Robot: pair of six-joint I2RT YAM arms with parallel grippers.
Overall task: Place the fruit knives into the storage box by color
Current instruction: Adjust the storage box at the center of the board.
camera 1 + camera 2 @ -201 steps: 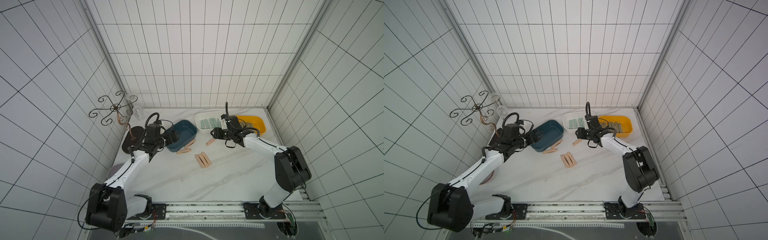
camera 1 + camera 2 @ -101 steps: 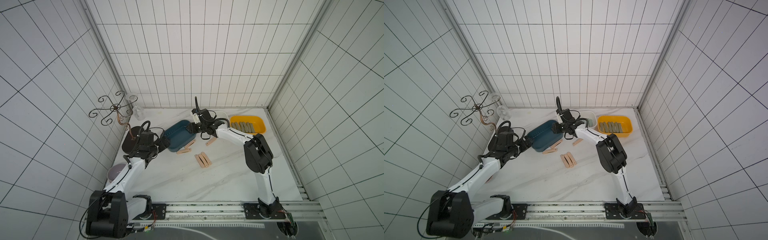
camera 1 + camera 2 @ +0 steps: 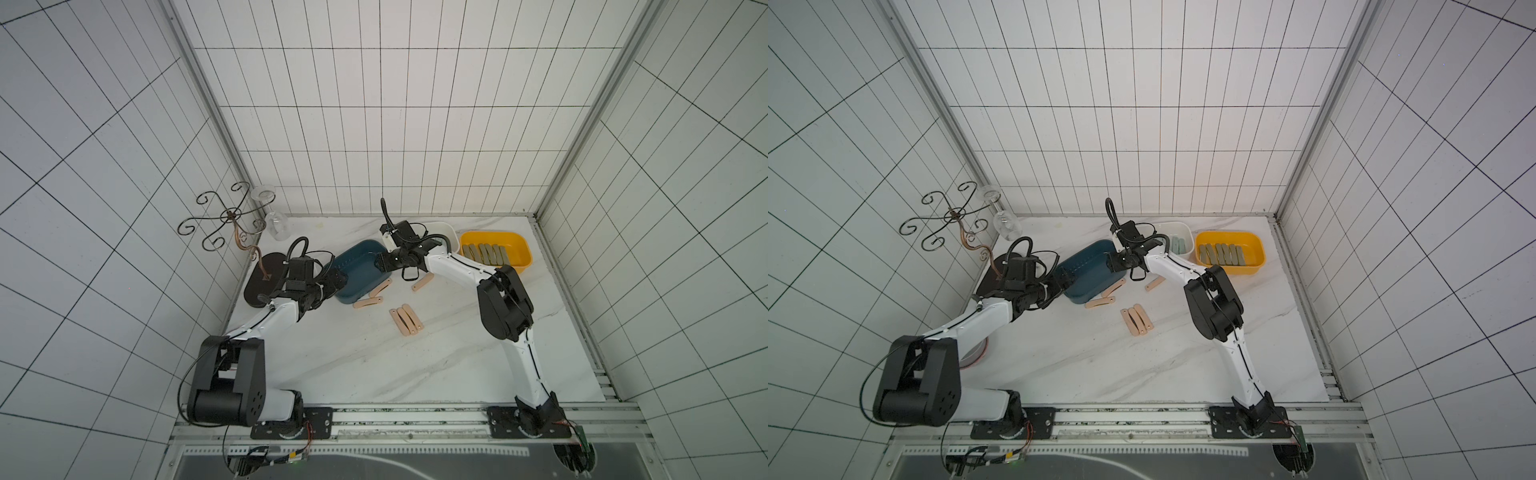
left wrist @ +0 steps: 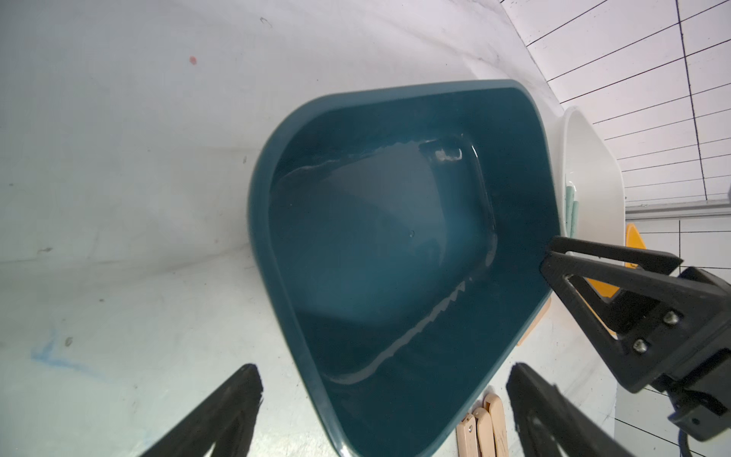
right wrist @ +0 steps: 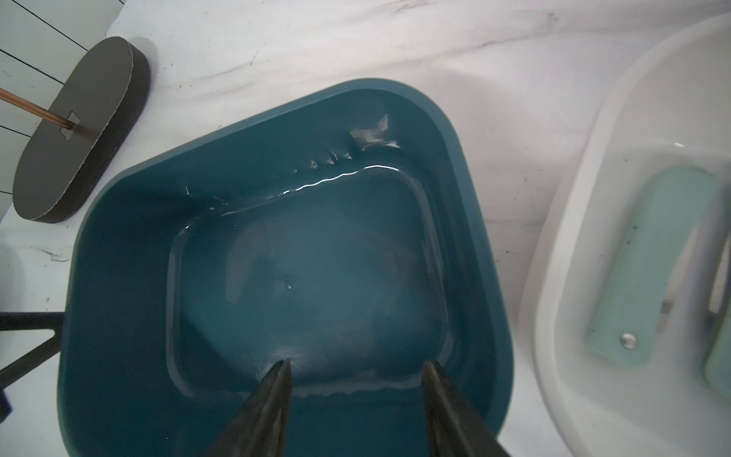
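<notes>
A dark teal storage box [image 3: 357,266] [image 3: 1088,266] stands empty at mid-table. My left gripper [image 4: 383,395] [image 3: 338,282] is open, its jaws straddling the box's near-left corner without touching it. At the box's other end my right gripper [image 5: 356,366] [image 3: 380,264] hangs open over the inside, holding nothing. Several peach-pink fruit knives lie on the table: a trio [image 3: 406,319] [image 3: 1137,320], a pair [image 3: 368,302] by the box's front wall, and a single one [image 3: 420,284]. Mint-green knives [image 5: 648,269] [image 3: 1177,245] lie in the white box [image 3: 446,230]; olive-grey ones [image 3: 486,254] lie in the yellow box [image 3: 521,253].
A wire glass rack [image 3: 226,216] on a black oval base [image 5: 79,130] stands at the back left, with a wine glass [image 3: 276,224] hanging from it. A round dish [image 3: 976,353] shows under my left arm. Tiled walls close in three sides.
My right arm has swung left, from beside the white and yellow boxes to the teal box's end. My left gripper has drawn back slightly along the box's corner.
</notes>
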